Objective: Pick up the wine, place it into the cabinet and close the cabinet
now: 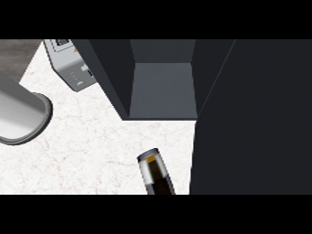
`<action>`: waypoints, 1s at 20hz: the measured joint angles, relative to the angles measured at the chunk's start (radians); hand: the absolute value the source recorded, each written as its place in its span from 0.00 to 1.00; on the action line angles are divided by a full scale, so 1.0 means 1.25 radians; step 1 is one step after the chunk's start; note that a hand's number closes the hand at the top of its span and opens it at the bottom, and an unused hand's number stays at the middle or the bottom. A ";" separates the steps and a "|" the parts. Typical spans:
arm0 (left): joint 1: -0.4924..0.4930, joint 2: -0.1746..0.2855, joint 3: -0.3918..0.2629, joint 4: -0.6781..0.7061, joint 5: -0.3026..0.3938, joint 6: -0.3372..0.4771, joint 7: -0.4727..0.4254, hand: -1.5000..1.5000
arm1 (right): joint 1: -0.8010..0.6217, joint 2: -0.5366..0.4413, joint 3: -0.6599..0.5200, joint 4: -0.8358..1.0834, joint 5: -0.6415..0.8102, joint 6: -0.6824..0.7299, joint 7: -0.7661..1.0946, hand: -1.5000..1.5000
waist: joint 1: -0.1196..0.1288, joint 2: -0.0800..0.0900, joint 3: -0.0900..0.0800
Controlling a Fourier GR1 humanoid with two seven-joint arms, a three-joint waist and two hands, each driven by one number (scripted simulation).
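Wine bottle (157,176), head view: lower centre of frame, neck pointing up-frame toward the open cabinet (162,91), base cut off by the lower edge. Just left of the dark cabinet door (266,119), which fills the right side. White cylinder (9,105) at mid left on the white counter (97,151). No hand shows, so finger state cannot tell. Grey appliance (70,64) upper left. Likely step: picking the bottle up. Best to steer it straight up-frame, clear of the door edge, and set it deep enough for the door to shut.
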 measured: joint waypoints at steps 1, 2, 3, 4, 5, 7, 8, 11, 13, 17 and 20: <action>0.004 -0.002 0.003 0.001 -0.005 0.006 0.002 0.00 | -0.004 0.000 -0.001 0.000 0.000 -0.002 0.004 0.00 | 0.000 0.000 0.000; 0.009 -0.004 0.006 0.001 -0.012 0.010 0.005 0.00 | -0.004 0.001 0.002 -0.001 0.001 -0.003 0.006 0.00 | 0.000 0.000 0.000; 0.013 -0.006 0.010 0.000 -0.020 0.008 0.007 0.00 | -0.001 0.002 0.007 -0.001 0.001 -0.004 0.007 0.00 | -0.002 0.000 0.000; 0.018 -0.008 0.013 -0.001 -0.025 0.006 0.008 0.00 | -0.003 0.001 0.008 -0.002 0.002 -0.004 0.010 0.00 | -0.003 0.000 0.001; 0.023 -0.010 0.017 0.000 -0.027 0.011 0.011 0.00 | -0.005 0.000 0.010 -0.003 0.002 -0.005 0.014 0.00 | -0.003 0.000 0.000; 0.031 -0.014 0.022 0.001 -0.029 0.010 0.010 0.00 | -0.005 0.000 0.014 -0.003 0.003 -0.006 0.015 0.00 | -0.006 0.002 0.001; 0.035 -0.016 0.025 0.000 -0.032 0.006 0.011 0.00 | -0.010 0.001 0.016 -0.004 0.004 -0.008 0.018 0.00 | -0.006 0.002 0.000; 0.047 -0.022 0.035 0.001 -0.030 0.008 0.011 0.00 | -0.016 -0.002 0.019 -0.006 0.006 -0.010 0.025 0.00 | -0.008 0.002 0.000; 0.053 -0.026 0.040 0.002 -0.028 0.006 0.010 0.00 | -0.022 -0.002 0.015 -0.006 0.007 -0.013 0.028 0.00 | -0.009 0.003 0.001; 0.059 -0.036 0.051 0.010 -0.023 -0.010 0.003 0.00 | -0.020 -0.006 0.022 -0.010 0.009 -0.011 0.039 0.00 | -0.014 0.004 0.001; 0.057 -0.044 0.056 0.020 -0.021 -0.018 -0.007 0.00 | -0.026 -0.010 0.017 -0.012 0.010 -0.012 0.048 0.00 | -0.014 0.004 0.001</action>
